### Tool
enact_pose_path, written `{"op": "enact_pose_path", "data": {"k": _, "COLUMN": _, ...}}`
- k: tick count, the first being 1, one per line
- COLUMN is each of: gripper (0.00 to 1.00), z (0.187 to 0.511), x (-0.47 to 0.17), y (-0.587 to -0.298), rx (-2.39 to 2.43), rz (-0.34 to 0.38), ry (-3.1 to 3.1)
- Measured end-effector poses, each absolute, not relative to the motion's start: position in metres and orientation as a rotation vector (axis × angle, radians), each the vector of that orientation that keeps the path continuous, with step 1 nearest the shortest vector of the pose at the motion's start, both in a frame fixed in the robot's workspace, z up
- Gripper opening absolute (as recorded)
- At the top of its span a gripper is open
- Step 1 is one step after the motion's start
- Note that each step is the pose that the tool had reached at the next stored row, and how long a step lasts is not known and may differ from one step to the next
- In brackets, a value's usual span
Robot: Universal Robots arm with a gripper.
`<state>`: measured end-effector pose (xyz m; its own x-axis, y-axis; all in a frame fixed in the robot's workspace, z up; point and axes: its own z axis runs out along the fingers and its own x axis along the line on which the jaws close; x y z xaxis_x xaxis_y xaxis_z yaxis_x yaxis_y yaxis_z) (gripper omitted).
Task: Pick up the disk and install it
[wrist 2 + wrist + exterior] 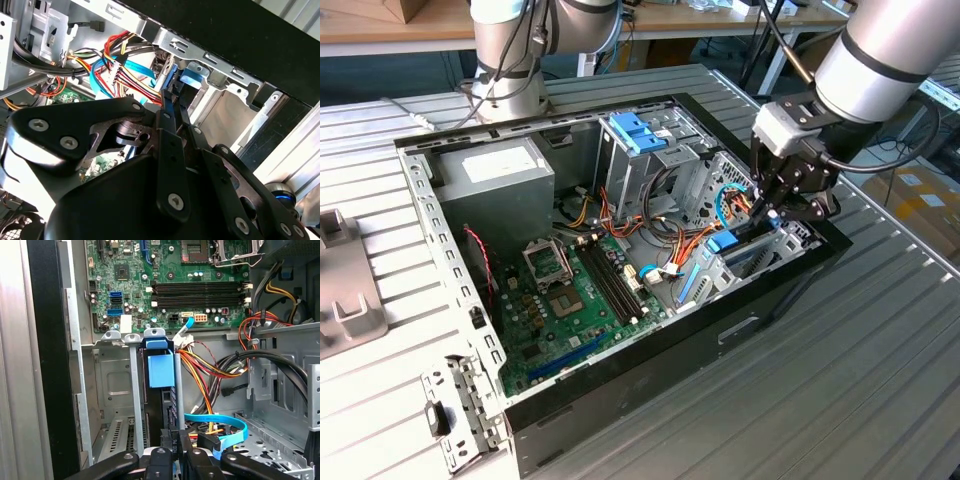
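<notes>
My black gripper pinches the light-blue-railed grey disk edge-on, seated upright in the case's metal bay; not yet released.

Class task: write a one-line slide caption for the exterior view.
Robot gripper lowered into the drive bay corner of an open computer case, motherboard exposed beside it.

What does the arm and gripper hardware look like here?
The arm is a fat light-grey tube with a darker joint band. A pale grey boxy wrist block sits below it, and black cables run alongside. The gripper is black metal linkage, with flat plates, silver screw heads and slim fingers.
</notes>
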<state>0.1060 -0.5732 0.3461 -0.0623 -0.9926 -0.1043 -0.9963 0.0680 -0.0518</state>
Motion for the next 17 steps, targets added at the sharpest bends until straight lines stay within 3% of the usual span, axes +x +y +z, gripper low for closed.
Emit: {"op": "enact_pose_path", "data": {"k": 17, "gripper": 0.18, "z": 0.3395, "x": 0.1060, "y": -0.5731, "rx": -2.074, "rz": 0.051, "ry": 2.209}}
